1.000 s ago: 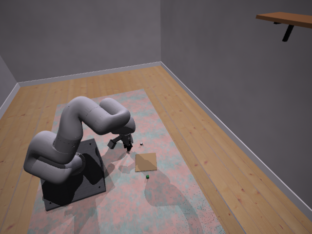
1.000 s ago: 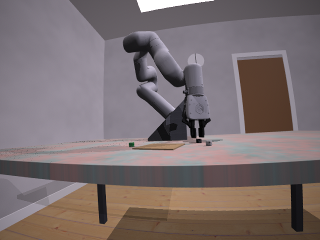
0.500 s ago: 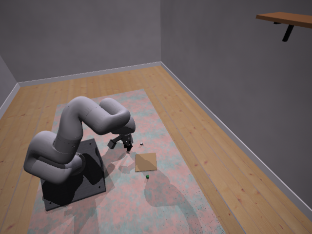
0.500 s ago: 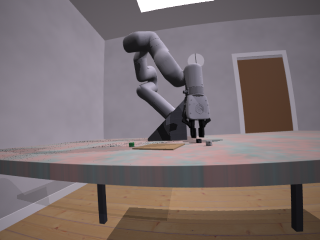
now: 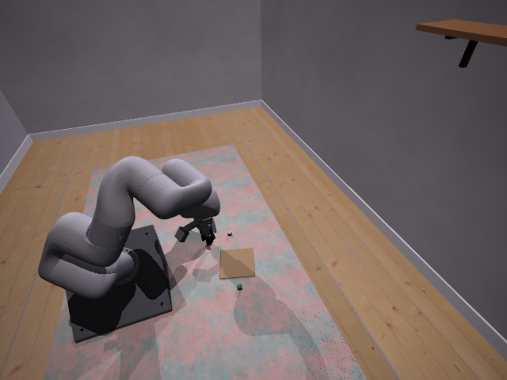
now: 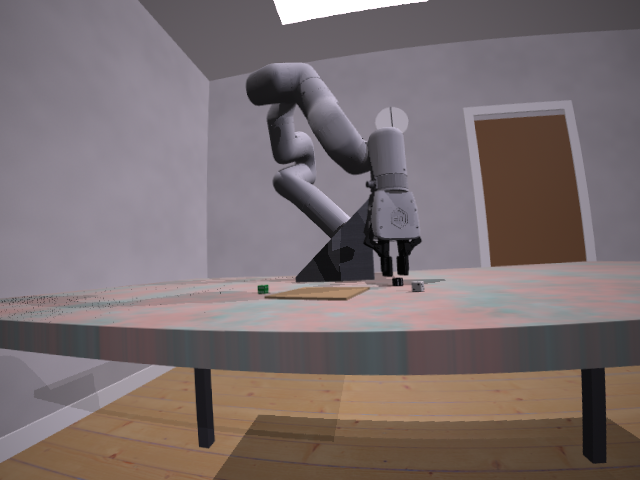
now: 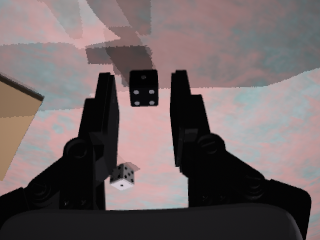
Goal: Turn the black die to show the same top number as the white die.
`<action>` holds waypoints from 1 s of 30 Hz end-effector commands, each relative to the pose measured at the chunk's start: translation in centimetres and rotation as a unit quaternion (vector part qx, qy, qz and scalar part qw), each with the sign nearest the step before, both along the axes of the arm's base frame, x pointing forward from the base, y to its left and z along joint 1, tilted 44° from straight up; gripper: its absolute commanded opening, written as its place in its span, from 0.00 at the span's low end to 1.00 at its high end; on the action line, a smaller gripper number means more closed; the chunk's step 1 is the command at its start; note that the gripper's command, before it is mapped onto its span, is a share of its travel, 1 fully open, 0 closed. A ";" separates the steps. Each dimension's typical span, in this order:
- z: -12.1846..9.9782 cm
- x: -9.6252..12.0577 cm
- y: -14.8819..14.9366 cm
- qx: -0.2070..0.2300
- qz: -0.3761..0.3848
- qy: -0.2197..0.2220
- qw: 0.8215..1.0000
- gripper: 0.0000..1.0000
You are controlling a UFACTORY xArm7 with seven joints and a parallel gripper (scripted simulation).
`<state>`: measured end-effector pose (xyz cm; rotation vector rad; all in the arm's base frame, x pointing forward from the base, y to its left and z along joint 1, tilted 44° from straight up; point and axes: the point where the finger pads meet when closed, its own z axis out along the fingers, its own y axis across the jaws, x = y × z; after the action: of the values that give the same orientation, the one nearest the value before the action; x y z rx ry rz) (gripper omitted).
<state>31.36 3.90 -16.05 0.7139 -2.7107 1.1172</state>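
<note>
Mottled pink-and-teal tabletop [image 5: 204, 347] [image 6: 320, 348] [image 7: 260, 115], plank floor [image 5: 348, 261] [image 6: 289, 395], grey walls [image 5: 348, 123] [image 6: 103, 155], brown door [image 6: 529, 191], jaws parted above black die [image 6: 397, 281] [image 7: 144, 88]

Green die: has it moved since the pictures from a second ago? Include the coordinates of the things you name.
No, not visibly: in the top view, the green die [image 5: 239, 286] [image 6: 263, 289] lies in the same spot off the near edge of the mat [image 5: 243, 260] [image 6: 317, 293] [image 7: 15, 130].
</note>
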 end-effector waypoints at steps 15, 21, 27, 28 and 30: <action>-1.1 0.2 -0.9 0.002 0.001 -0.001 1.000 0.31; -1.3 0.2 -1.1 0.002 0.001 -0.001 1.000 0.31; -1.3 0.2 -1.1 0.002 0.001 -0.001 1.000 0.31; -1.3 0.2 -1.1 0.002 0.001 -0.001 1.000 0.31; -1.3 0.2 -1.1 0.002 0.001 -0.001 1.000 0.31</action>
<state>31.49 2.63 -17.39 0.7140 -2.7109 1.1170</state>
